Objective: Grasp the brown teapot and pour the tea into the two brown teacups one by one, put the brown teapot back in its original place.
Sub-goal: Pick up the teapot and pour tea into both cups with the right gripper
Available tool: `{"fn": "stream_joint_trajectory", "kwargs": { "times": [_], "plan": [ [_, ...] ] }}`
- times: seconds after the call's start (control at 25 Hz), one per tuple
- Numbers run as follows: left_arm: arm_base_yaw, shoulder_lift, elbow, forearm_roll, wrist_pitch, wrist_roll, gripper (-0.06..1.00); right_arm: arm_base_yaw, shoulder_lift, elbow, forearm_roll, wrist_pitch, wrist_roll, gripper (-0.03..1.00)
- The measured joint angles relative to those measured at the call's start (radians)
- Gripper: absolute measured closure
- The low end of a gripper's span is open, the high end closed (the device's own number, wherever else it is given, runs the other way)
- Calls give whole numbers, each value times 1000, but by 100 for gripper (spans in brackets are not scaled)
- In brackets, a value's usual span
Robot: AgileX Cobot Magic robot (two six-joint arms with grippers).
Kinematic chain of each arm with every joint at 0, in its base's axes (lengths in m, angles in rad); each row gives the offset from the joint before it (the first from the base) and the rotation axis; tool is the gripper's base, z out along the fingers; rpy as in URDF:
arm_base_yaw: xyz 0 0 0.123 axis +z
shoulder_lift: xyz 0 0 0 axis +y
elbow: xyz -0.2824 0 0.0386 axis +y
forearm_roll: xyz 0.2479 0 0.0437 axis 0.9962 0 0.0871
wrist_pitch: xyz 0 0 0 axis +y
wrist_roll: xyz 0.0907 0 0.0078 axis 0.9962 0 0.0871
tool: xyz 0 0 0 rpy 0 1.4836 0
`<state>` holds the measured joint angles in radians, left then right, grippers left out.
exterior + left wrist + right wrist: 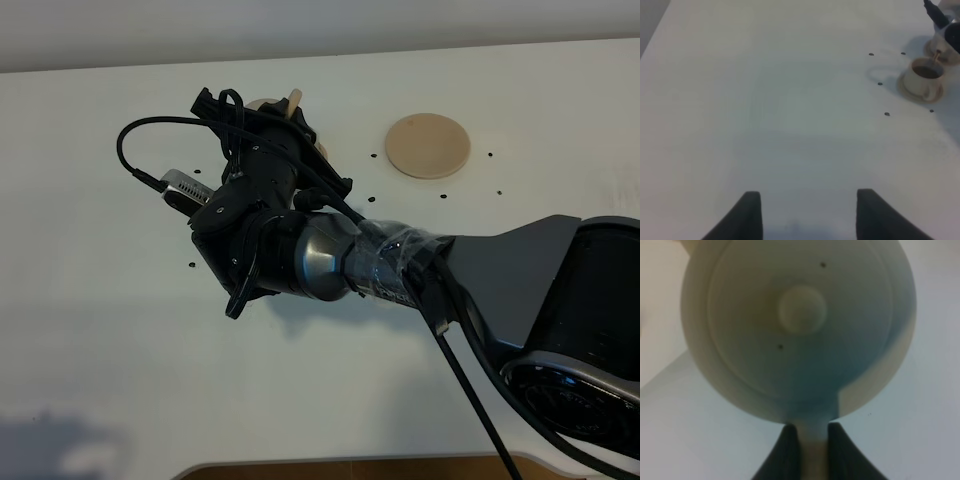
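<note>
The brown teapot [801, 309] fills the right wrist view, seen from above its knobbed lid. My right gripper [815, 435] is shut on its loop handle. In the exterior high view the right arm reaches across to the back left, and only beige bits of the teapot [292, 102] show past the gripper [272, 130]. One teacup [924, 79] holding dark tea stands on its saucer. The second teacup [939, 49] behind it is mostly hidden under the right arm. The round disc of the original place [428, 145] lies bare. My left gripper [807, 215] hangs open over the bare table.
Small dark dots [886, 114] mark the white table [120, 350] around the cups and the disc. A cable [135, 160] loops out from the right wrist. The right arm's base [580, 330] fills the lower right.
</note>
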<state>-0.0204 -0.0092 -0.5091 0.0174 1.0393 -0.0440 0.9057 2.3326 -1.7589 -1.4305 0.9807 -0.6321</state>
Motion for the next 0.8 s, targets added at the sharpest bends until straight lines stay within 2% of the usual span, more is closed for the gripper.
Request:
{"fn": "stream_joint_trajectory", "kwargs": {
  "times": [0.48, 0.8],
  "plan": [
    [0, 0, 0, 0, 0, 0, 48, 0, 0, 0, 8, 4, -9, 85],
    [0, 0, 0, 0, 0, 0, 48, 0, 0, -1, 143, 71, 153, 85]
  ]
}}
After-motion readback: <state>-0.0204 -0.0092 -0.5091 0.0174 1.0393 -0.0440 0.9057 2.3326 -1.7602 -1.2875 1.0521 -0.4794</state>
